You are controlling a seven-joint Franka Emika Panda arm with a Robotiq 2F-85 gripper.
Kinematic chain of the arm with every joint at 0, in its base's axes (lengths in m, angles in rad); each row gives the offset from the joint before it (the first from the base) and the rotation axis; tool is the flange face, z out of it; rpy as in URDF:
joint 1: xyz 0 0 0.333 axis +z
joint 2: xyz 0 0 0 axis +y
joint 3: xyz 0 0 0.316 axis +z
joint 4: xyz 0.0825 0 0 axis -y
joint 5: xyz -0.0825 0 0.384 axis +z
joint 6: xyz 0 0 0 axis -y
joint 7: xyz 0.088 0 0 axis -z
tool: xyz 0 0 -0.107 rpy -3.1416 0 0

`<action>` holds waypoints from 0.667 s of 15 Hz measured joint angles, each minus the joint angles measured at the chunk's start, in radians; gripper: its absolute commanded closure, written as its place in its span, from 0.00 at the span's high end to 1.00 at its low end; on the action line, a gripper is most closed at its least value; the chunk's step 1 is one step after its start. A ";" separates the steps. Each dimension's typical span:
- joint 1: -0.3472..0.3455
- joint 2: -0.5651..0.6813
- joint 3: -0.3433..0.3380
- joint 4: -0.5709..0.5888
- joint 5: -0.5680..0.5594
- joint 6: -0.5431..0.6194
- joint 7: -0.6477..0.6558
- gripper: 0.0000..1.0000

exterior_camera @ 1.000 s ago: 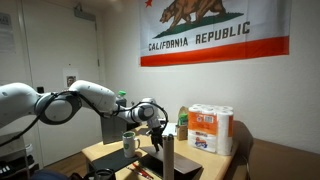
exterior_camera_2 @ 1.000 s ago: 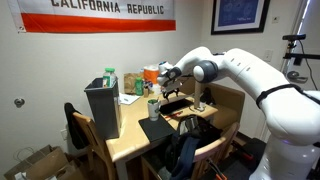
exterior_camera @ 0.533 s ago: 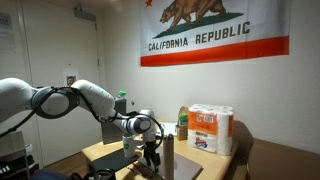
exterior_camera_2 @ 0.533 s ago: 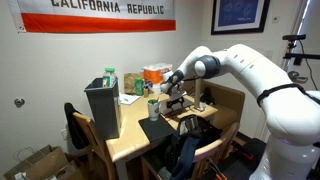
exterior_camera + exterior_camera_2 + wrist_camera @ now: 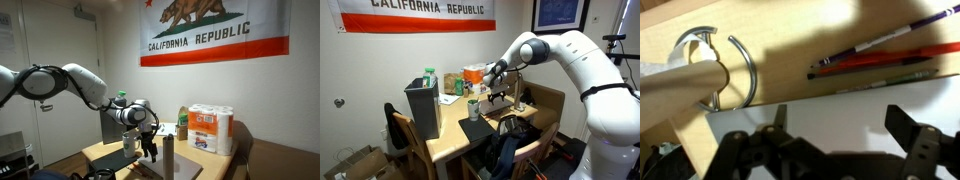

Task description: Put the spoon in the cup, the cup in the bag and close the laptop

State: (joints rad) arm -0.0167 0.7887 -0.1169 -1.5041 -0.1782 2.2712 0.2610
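In the wrist view a round metal rim, the base of the paper-roll holder [image 5: 737,66], stands on the wooden table at the upper left. A pale cardboard tube [image 5: 680,80] stands upright on the holder. My gripper [image 5: 838,120] is open and empty over a pale flat surface [image 5: 840,95], to the right of the holder. In both exterior views the gripper [image 5: 149,142] [image 5: 498,96] hangs low over the table. The boxy dark bag [image 5: 423,108] stands upright at the table's far end from the gripper. No glowing laptop screen shows; a dark flat slab [image 5: 478,130] lies on the table.
Several pens and pencils [image 5: 880,55] lie on the wood beside the pale surface. A tall dark cylinder [image 5: 168,156] stands close to the gripper. A pack of paper rolls [image 5: 211,128] and bottles [image 5: 459,87] stand at the back. Chairs [image 5: 404,134] ring the table.
The gripper has moved sideways over the table at the same height. The arm's elbow has swung up and away. The jaws stay open.
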 measured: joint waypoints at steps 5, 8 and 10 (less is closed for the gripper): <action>0.020 -0.221 0.007 -0.047 0.001 -0.130 -0.025 1.00; 0.028 -0.365 0.027 -0.088 0.001 -0.284 -0.063 1.00; 0.037 -0.463 0.041 -0.125 0.001 -0.381 -0.065 1.00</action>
State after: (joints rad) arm 0.0199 0.3255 -0.0757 -1.6291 -0.1768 1.8902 0.1963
